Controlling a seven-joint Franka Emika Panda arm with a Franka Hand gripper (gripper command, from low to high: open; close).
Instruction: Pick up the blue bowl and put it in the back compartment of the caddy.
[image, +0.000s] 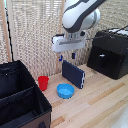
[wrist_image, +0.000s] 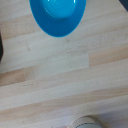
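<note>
The blue bowl rests upright on the wooden table, just in front of a dark navy slab. In the wrist view the blue bowl shows as a bright round shape cut off by the frame edge. My gripper hangs well above the table, roughly over the bowl. Its two dark fingertips stand apart with nothing between them, so it is open. The black fabric caddy fills the exterior view's lower left; an inner partition splits it into a back and a front section. No fingers show in the wrist view.
A small red cup stands between the caddy and the bowl. The navy slab leans upright behind the bowl. A hard black appliance sits at the exterior view's right. A woven screen backs the table.
</note>
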